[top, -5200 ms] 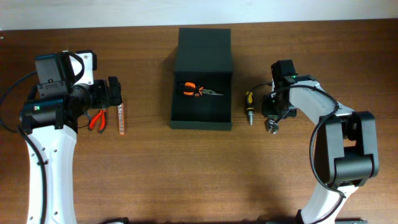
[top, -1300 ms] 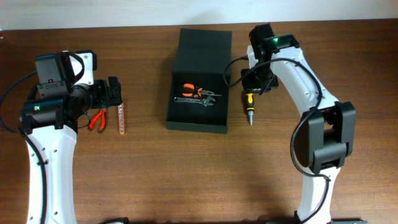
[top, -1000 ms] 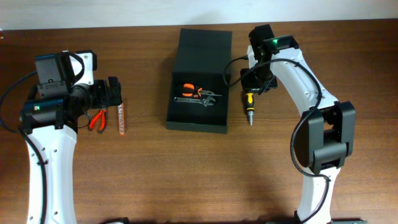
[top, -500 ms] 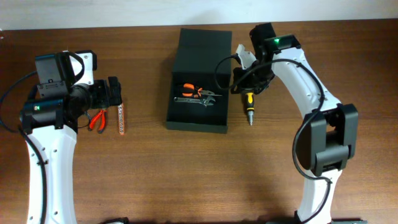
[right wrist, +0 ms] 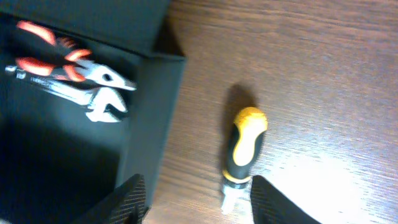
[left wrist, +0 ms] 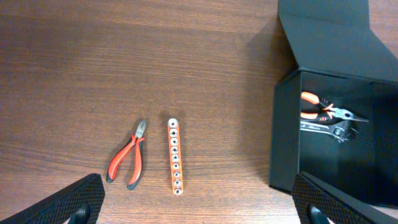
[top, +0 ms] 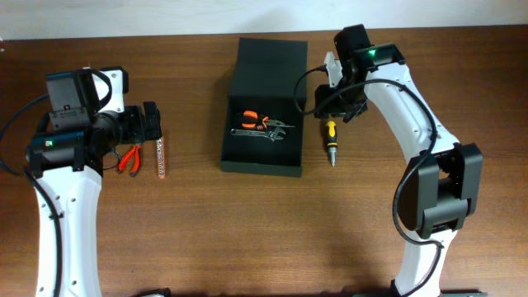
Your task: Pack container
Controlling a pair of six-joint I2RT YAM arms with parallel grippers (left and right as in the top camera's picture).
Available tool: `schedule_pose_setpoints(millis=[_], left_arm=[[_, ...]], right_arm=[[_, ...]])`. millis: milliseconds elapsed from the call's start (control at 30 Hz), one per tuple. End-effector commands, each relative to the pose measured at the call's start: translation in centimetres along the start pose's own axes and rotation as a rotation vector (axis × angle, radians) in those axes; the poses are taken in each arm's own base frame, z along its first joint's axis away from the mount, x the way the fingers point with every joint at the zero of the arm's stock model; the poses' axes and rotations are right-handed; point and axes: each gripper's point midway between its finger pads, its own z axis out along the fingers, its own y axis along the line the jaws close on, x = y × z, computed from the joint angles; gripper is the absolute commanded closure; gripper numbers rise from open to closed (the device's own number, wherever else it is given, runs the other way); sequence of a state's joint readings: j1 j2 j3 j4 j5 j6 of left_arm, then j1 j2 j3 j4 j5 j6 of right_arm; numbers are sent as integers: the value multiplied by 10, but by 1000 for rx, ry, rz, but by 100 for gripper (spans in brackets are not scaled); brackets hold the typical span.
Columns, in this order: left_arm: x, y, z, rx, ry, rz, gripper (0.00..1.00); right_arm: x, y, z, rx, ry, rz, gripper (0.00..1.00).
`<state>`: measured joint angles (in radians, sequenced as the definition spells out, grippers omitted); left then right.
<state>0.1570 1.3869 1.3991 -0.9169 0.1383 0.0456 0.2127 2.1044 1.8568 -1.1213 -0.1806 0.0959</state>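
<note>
Overhead, the desk [top: 247, 231] carries the container [top: 271, 70] at centre back, lid swung open, with a wrench [top: 264, 132] and orange pliers [top: 256, 120] lying inside. My right gripper [right wrist: 199, 199] hangs open, holding nothing, above the screwdriver [right wrist: 244, 146] just beside the container's right wall. My left gripper [left wrist: 199, 205] stands wide open, also holding nothing, near the red pliers [left wrist: 127, 163] and bit strip [left wrist: 175, 155], well left of it.

Red-handled pliers [left wrist: 127, 163] lie on the desk [top: 247, 239] toward its left edge. An orange bit strip [left wrist: 175, 155] lies just beside them on the right, roughly parallel. A yellow-and-black stubby screwdriver [top: 331, 140] lies right of centre, tip toward the near edge.
</note>
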Motion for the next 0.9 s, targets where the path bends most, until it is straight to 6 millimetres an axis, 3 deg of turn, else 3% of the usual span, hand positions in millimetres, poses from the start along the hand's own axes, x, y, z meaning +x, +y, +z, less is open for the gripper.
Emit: schedule_pose_setpoints(millis=[0, 233, 567, 767, 867], left_arm=[[-8, 2, -4, -9, -21, 19, 1], [-8, 2, -4, -9, -20, 19, 1], [-8, 2, -4, -9, -21, 19, 1], [-8, 2, -4, -9, -21, 19, 1], [-8, 2, -4, -9, -21, 19, 1]], right_arm=[[10, -17, 10, 71, 25, 36, 43], [31, -34, 48, 124, 94, 79, 42], [50, -41, 80, 129, 110, 119, 43], [50, -44, 94, 125, 81, 123, 51], [49, -44, 94, 124, 73, 121, 62]])
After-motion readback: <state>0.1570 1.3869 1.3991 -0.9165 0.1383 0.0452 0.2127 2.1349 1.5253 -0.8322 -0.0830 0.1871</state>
